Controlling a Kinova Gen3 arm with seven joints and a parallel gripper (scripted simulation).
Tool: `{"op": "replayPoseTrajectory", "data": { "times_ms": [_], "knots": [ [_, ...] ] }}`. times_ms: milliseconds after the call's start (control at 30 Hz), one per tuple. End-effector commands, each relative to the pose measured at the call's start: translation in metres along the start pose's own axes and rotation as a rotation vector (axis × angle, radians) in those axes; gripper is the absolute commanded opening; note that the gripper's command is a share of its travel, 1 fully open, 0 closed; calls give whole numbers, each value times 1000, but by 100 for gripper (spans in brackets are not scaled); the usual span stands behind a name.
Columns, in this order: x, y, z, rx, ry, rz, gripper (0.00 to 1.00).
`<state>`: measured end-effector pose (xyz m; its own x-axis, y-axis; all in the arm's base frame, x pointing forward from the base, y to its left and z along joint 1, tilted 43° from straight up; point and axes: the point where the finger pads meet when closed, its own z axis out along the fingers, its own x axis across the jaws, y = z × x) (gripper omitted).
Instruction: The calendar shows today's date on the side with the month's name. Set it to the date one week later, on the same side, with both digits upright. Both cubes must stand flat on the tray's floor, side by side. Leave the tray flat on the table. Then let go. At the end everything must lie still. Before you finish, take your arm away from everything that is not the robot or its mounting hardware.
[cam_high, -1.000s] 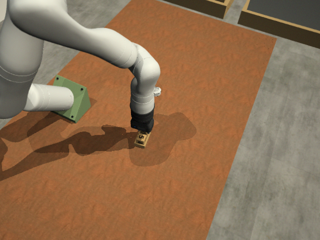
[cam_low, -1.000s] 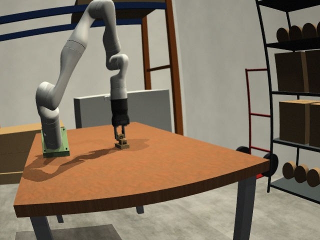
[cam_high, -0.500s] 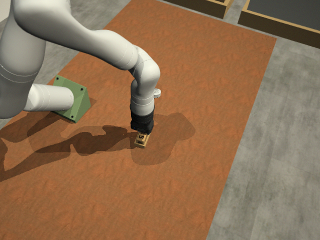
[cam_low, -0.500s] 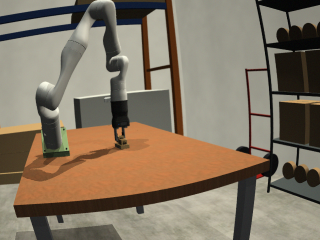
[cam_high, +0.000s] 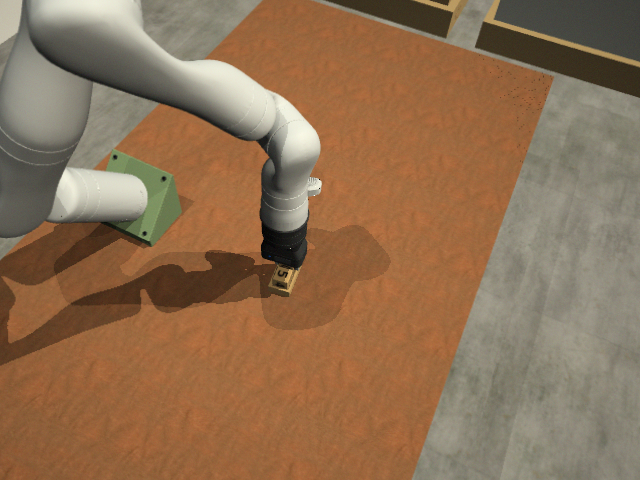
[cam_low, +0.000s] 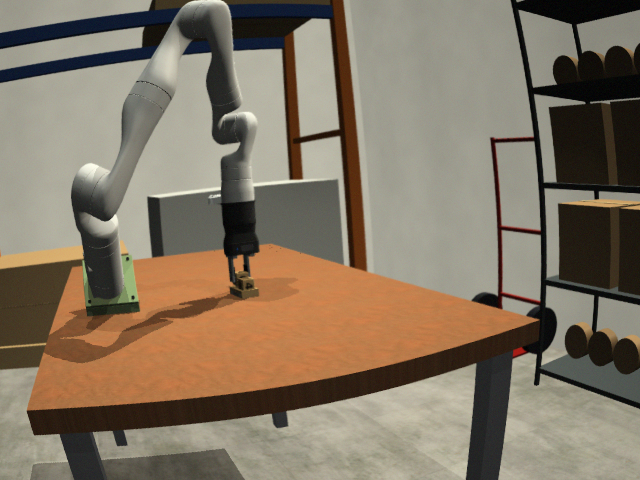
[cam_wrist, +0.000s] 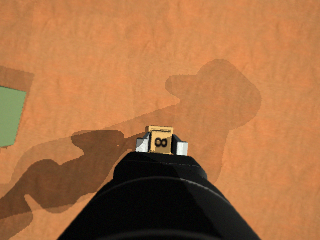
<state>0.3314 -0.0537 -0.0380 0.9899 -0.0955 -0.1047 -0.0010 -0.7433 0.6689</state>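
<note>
We see a matt wooden table (cam_low: 320, 351), pale wooden cubes (cam_high: 283, 277) (printed digits), and a smooth white arm (cam_low: 144, 103).

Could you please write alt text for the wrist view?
The black gripper holds a tan cube, its top face showing an 8, between two pale fingertips above an orange table. Arm shadows cross the table; a green base shows at left.
</note>
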Motion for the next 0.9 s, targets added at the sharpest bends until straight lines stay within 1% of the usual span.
{"op": "replayPoseTrajectory", "data": {
  "times_ms": [0, 867],
  "knots": [
    [0, 0, -1, 1, 2, 0, 57],
    [0, 0, 3, 1, 1, 0, 57]
  ]
}}
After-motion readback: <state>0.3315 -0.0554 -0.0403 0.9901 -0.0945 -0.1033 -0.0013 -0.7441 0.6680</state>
